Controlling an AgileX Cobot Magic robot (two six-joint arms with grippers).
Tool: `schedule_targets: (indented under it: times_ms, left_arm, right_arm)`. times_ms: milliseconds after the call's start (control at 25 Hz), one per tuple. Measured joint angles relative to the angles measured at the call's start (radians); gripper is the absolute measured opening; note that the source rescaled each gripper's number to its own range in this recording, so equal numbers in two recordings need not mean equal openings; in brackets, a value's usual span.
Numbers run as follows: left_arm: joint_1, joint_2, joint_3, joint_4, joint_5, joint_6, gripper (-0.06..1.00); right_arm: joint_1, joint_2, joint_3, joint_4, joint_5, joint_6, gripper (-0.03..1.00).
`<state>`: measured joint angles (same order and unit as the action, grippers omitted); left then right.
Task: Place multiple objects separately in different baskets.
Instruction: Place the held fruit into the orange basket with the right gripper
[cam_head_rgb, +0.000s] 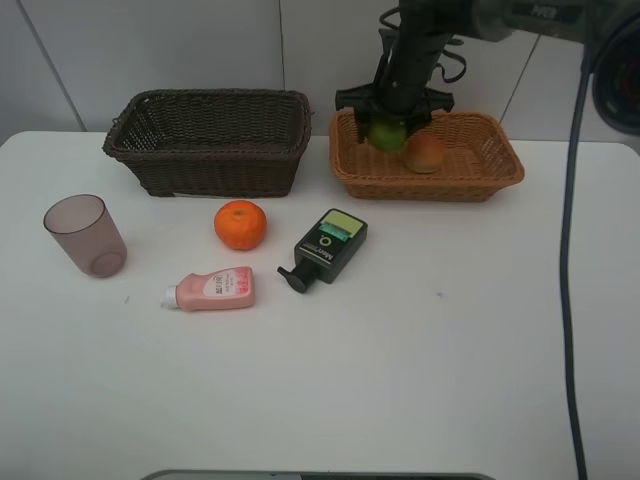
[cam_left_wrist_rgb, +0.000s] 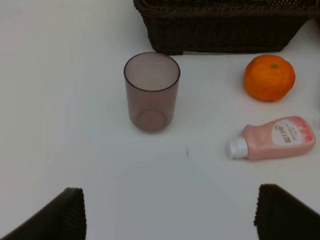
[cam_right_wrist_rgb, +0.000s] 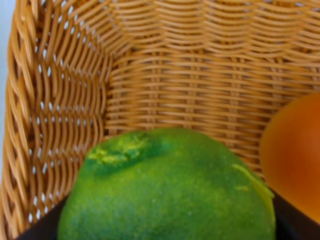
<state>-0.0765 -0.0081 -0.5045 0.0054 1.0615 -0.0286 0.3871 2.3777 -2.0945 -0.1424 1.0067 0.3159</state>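
Note:
My right gripper (cam_head_rgb: 390, 125) hangs over the left end of the light tan basket (cam_head_rgb: 500, 165), shut on the green oval fruit (cam_head_rgb: 388, 135) (cam_right_wrist_rgb: 170, 190). The red-yellow peach-like fruit (cam_head_rgb: 425, 153) (cam_right_wrist_rgb: 295, 160) lies in that basket beside it. On the table stand the mauve cup (cam_head_rgb: 85, 235) (cam_left_wrist_rgb: 151, 92), upright, and the orange (cam_head_rgb: 240, 224) (cam_left_wrist_rgb: 269, 77). The pink bottle (cam_head_rgb: 212, 290) (cam_left_wrist_rgb: 275, 139) and the dark pump bottle (cam_head_rgb: 328, 248) lie on their sides. My left gripper (cam_left_wrist_rgb: 170, 192) is open and empty, short of the cup.
The dark brown basket (cam_head_rgb: 210, 160) (cam_left_wrist_rgb: 225, 35) sits at the back left, behind the orange, with nothing showing inside. The tan basket's wall (cam_right_wrist_rgb: 65, 100) is close around the green fruit. White table (cam_head_rgb: 420, 380) stretches to the front and right.

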Motion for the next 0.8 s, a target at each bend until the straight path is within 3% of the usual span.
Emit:
schedule_targets:
  times_ms: [480, 520, 600, 680, 800]
  left_arm:
    - [0.000, 0.000, 0.000, 0.001, 0.000, 0.000, 0.81]
    - [0.000, 0.000, 0.000, 0.001, 0.000, 0.000, 0.81]
    - [0.000, 0.000, 0.000, 0.001, 0.000, 0.000, 0.81]
    - [0.000, 0.000, 0.000, 0.001, 0.000, 0.000, 0.81]
    - [0.000, 0.000, 0.000, 0.001, 0.000, 0.000, 0.81]
  right_arm:
    - [0.020, 0.039, -0.005, 0.003, -0.041, 0.013, 0.03]
    - [0.020, 0.039, -0.005, 0.003, -0.041, 0.011, 0.06]
    - [0.020, 0.039, -0.005, 0.003, -0.041, 0.003, 0.32]
    - [0.020, 0.038, -0.005, 0.003, -0.042, 0.002, 0.49]
    - [0.020, 0.031, -0.005, 0.003, -0.042, -0.001, 0.61]
